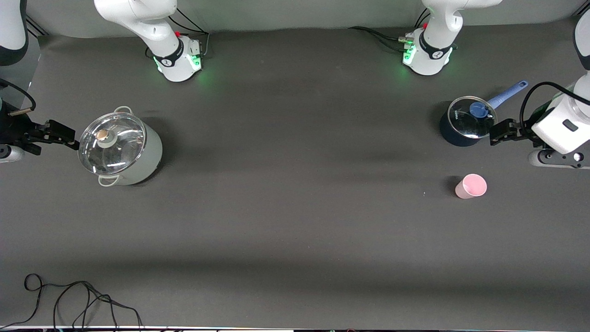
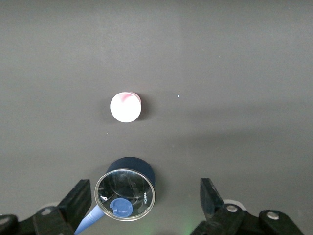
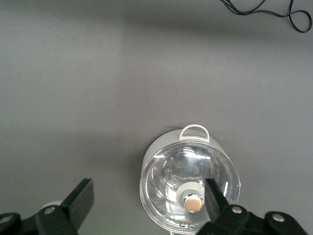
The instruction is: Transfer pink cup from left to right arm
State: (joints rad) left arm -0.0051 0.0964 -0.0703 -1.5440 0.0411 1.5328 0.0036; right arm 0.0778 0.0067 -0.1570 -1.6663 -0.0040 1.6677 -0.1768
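The pink cup (image 1: 471, 186) stands upright on the dark table toward the left arm's end, nearer to the front camera than the blue saucepan (image 1: 464, 122). It also shows in the left wrist view (image 2: 125, 107), apart from the fingers. My left gripper (image 1: 501, 131) is open and empty, up over the table beside the saucepan; in its wrist view (image 2: 145, 196) the saucepan lies low between its fingers. My right gripper (image 1: 63, 135) is open and empty at the right arm's end, beside the grey pot (image 1: 120, 146); its wrist view (image 3: 149, 196) shows no cup.
The blue saucepan (image 2: 126, 191) has a glass lid and a light-blue handle (image 1: 508, 94). The grey pot (image 3: 190, 185) has a glass lid with a knob. A black cable (image 1: 69, 299) lies at the table's front edge, also in the right wrist view (image 3: 264, 10).
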